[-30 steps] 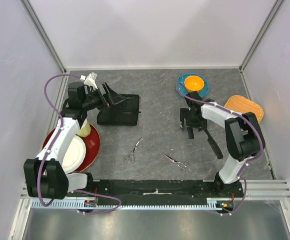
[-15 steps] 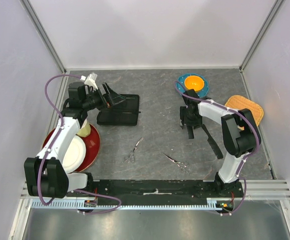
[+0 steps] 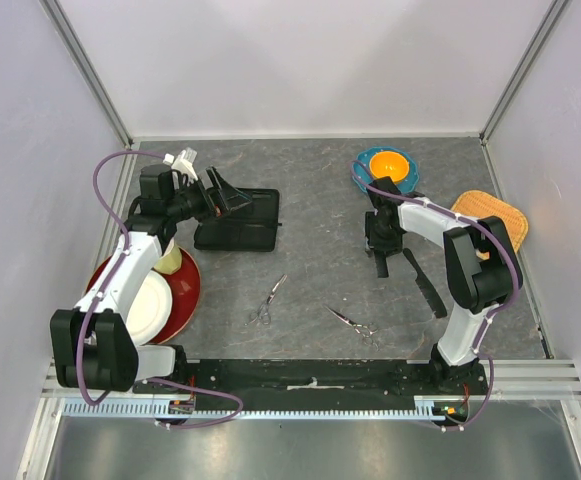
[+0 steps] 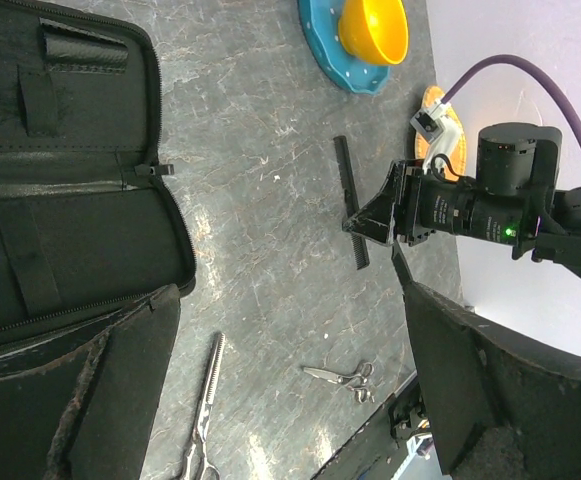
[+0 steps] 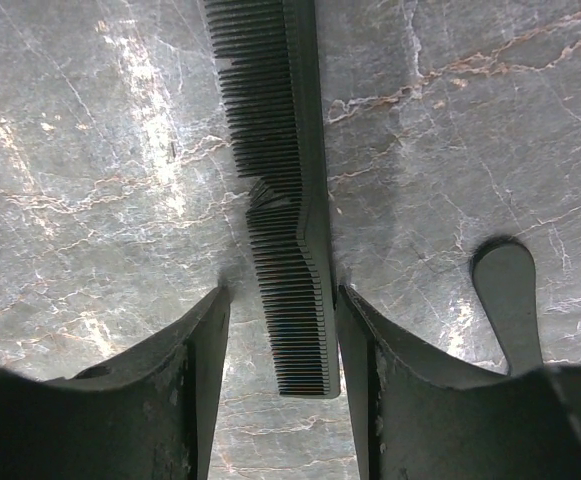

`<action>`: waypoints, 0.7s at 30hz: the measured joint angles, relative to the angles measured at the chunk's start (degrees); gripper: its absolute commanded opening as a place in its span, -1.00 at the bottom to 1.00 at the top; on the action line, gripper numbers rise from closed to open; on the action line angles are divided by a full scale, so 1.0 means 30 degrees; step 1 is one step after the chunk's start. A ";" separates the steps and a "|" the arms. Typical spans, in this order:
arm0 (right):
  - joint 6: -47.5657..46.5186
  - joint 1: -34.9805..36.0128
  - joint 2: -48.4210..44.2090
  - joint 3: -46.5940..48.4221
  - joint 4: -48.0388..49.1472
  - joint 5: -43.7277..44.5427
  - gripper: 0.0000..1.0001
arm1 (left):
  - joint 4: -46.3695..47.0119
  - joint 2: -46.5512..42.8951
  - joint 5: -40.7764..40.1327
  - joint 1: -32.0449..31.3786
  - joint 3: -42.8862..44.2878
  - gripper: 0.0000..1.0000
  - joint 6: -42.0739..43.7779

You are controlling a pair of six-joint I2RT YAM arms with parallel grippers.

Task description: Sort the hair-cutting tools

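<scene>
On the tabletop's (image 3: pixel 310 200) right half, the right end effector (image 5: pixel 280 310) straddles a black comb (image 5: pixel 280 150).
Its jaws are part-open, not clamped; the left end effector (image 3: pixel 225 195) gapes wide, empty, over the black case (image 3: pixel 245 228).

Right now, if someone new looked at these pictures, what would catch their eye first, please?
The right gripper stands over a black comb on the right of the table, its jaws on either side of it. At rear left the left gripper hangs wide open by an open black case. Two silver scissors lie loose near the front middle.
</scene>
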 measured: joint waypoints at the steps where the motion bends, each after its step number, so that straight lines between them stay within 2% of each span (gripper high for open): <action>1: -0.0007 0.0000 0.0000 0.0000 0.0000 0.0000 0.06 | 0.0000 0.0029 0.0000 0.0000 0.0000 0.97 -0.0007; 9: -0.0168 0.0000 0.0015 0.0000 0.0102 -0.0022 -0.19 | -0.0146 0.0204 0.0007 0.0000 0.0000 0.96 -0.0007; 21: -0.0335 -0.0015 0.0044 0.0015 0.0138 -0.0087 -0.33 | -0.0146 0.0211 0.0015 0.0000 0.0000 0.95 -0.0007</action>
